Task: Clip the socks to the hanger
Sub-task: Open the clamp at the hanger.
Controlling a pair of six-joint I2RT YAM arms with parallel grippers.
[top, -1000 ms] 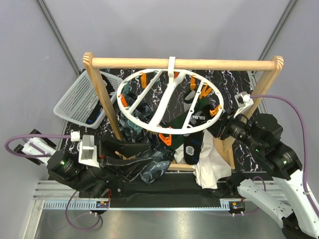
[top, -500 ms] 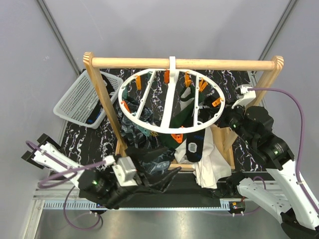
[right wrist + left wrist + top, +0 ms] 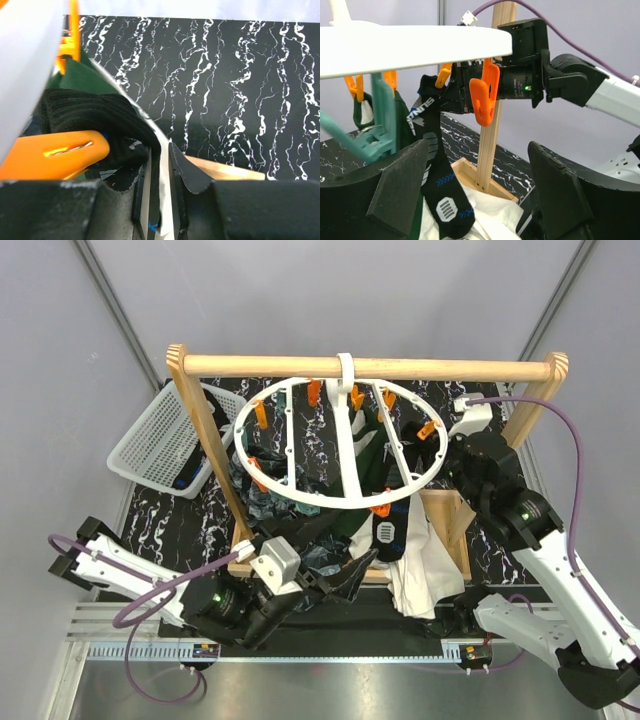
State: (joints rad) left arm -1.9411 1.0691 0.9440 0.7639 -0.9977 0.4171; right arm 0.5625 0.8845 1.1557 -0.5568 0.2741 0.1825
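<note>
Seen from above, the hanger [image 3: 352, 440] is hung by its hook from the wooden rail [image 3: 450, 369]. Its ring is tilted between the frame's two uprights, and the left rim lies close to the left upright [image 3: 212, 445]. Socks are clipped under the ring: a dark green sock [image 3: 366, 465] near the middle and a black sock [image 3: 386, 532] at the near rim, draped over the white cloth [image 3: 415, 575].

The right hand [image 3: 446, 458] is placed at the ring's right rim, hard by the right upright, with little room on that side. Its grip cannot be judged from above. In the right wrist view the fingers [image 3: 183, 175] are seen closed on the black sock's edge, with an orange peg [image 3: 55, 150] just beside them.

The left hand [image 3: 350, 575] is held high before the frame's base. Only its wrist view shows the pads [image 3: 402, 187] spread wide and empty, below the rim. A mesh basket [image 3: 160, 440] lies on the bench [image 3: 175, 525], outside the left upright.
</note>
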